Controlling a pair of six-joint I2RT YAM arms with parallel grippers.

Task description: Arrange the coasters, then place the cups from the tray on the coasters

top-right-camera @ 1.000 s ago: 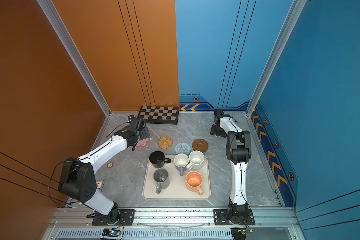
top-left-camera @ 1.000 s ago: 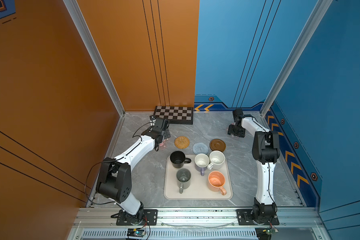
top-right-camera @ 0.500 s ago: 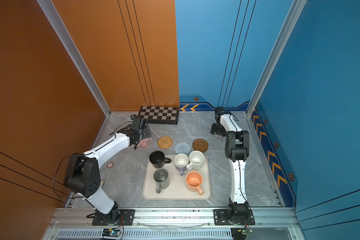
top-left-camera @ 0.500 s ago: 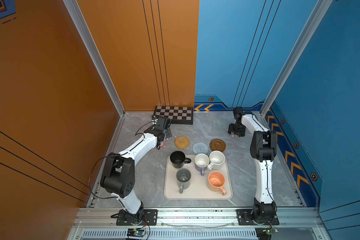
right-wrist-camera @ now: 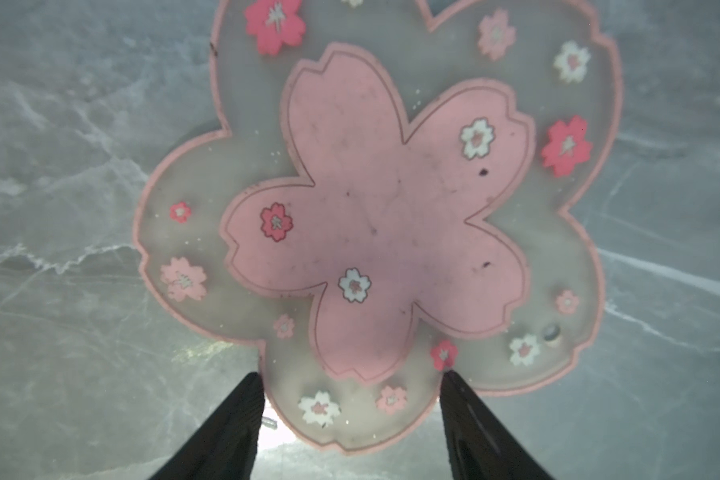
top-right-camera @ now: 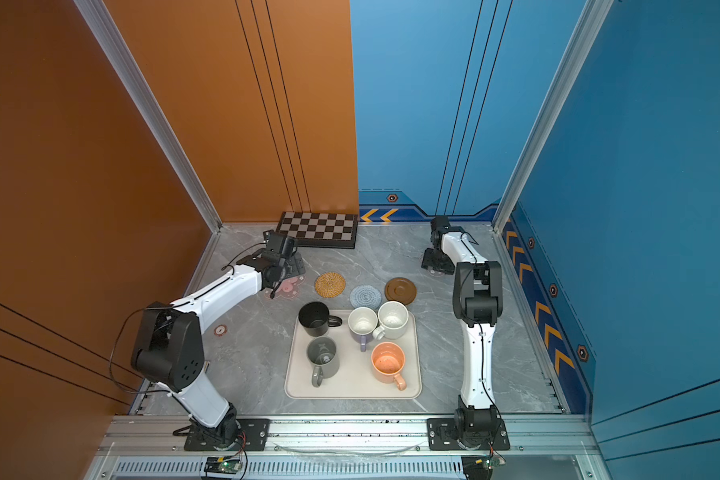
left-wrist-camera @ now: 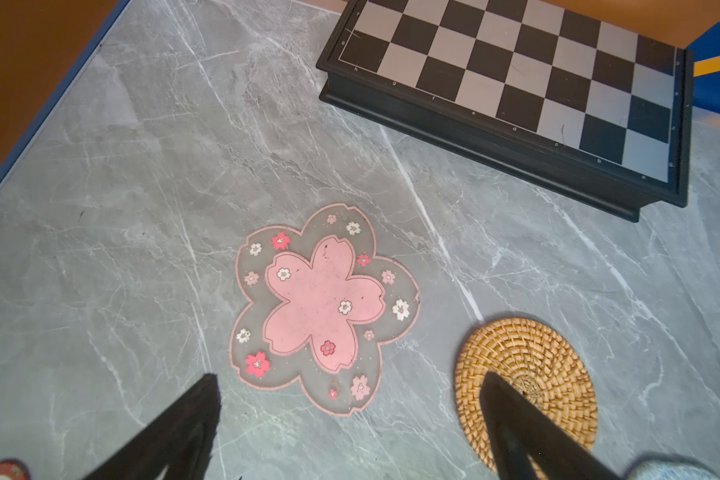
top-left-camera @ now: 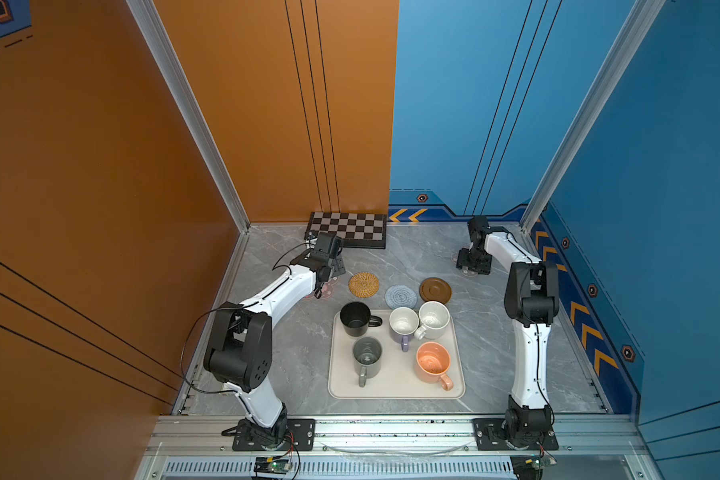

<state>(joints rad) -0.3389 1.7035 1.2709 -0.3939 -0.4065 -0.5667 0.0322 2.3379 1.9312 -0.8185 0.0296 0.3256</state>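
left end effector (left-wrist-camera: 350,376): wide open, empty; left flower coaster (left-wrist-camera: 323,307) lies flat, likely extending the row
right end effector (right-wrist-camera: 350,375): astride right flower coaster (right-wrist-camera: 375,224) petal, grip unclear

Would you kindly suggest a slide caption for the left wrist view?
Open left gripper facing a pink-blossom coaster, rattan coaster beside it, chequered board beyond.

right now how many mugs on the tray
5 on the tray: black mug far left, lavender mug far middle, speckled cream mug far right, grey mug near left, peach mug near right. None seems hidden.
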